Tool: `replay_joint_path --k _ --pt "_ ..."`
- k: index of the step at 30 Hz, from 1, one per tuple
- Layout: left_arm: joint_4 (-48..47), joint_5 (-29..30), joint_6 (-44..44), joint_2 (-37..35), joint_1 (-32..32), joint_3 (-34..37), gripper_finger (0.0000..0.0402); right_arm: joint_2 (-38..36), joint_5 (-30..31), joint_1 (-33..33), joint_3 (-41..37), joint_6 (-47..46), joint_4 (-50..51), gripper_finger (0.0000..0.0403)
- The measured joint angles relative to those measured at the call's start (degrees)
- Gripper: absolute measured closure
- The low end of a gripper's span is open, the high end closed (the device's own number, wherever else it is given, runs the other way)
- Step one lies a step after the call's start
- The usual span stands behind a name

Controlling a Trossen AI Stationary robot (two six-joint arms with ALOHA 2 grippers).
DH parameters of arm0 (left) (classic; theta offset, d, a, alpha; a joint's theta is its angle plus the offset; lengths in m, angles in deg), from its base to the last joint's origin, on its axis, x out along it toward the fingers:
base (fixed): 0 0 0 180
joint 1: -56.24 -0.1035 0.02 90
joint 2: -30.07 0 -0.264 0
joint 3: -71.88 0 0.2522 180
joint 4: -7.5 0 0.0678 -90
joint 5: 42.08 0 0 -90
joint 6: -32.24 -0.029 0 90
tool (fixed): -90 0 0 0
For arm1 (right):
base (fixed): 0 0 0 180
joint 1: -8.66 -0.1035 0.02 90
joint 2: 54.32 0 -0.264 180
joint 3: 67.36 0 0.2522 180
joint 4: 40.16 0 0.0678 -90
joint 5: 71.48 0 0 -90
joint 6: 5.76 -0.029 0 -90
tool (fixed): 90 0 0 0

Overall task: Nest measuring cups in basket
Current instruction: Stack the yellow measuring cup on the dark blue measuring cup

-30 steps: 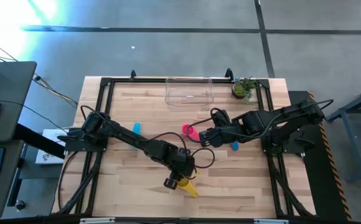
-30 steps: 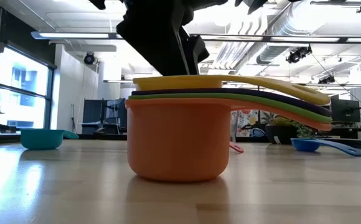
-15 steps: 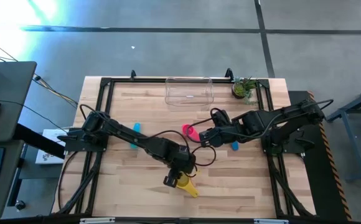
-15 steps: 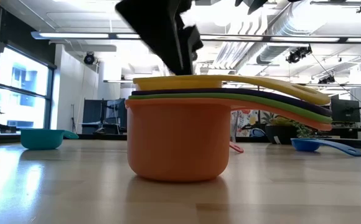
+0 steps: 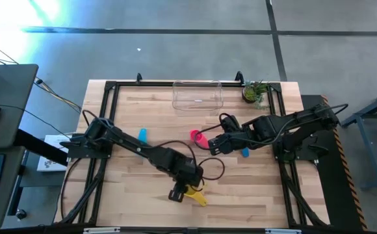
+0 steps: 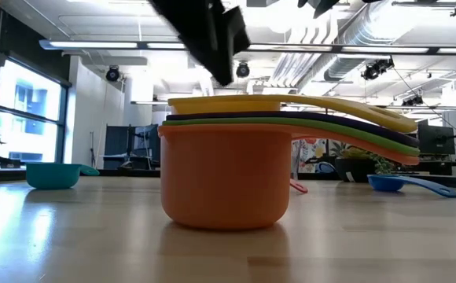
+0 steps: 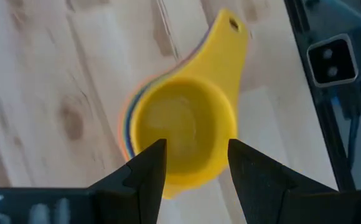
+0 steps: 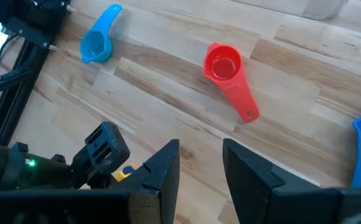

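A nested stack of measuring cups [image 5: 195,193] stands on its orange bottom cup [image 6: 224,181] near the table's near edge, with green and purple cups inside and a yellow cup [image 7: 180,127] on top. My left gripper [image 7: 196,152] hovers open just above the yellow cup [image 6: 212,35] and touches nothing. A red-pink cup [image 5: 197,136], a blue cup [image 5: 245,152] and a teal cup [image 5: 142,135] lie singly on the table. My right gripper [image 5: 210,147] is open at mid-table, between the red-pink cup [image 8: 225,67] and the blue one. The clear basket [image 5: 197,95] sits at the far edge.
A small potted plant [image 5: 255,92] stands right of the basket at the far edge. A black frame rail [image 5: 107,123] runs around the table. Wood with the red-pink cup on it lies between the stack and the basket, crossed by both arms and their cables.
My left gripper has risen a little off the top of the stack, clear of the yellow cup's rim. The stack has stayed where it was. My right arm has kept still.
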State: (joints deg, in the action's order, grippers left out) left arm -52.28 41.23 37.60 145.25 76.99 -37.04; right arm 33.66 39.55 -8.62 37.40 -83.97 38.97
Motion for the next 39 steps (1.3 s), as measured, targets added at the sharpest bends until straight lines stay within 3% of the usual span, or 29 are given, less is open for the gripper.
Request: replay_joint_path --k 21,33,39 --pt "13.1 2.3 2.3 0.0 0.4 7.8 0.0241 0.0 0.0 0.0 0.0 1.1 0.0 0.0288" --pt "13.1 2.3 3.1 0.0 -0.2 9.2 0.0241 0.0 0.0 0.0 0.0 1.1 0.0 0.0288" --pt "6.2 2.1 2.9 0.0 -0.4 4.8 0.0241 0.0 0.0 0.0 0.0 1.3 0.0 0.0288"
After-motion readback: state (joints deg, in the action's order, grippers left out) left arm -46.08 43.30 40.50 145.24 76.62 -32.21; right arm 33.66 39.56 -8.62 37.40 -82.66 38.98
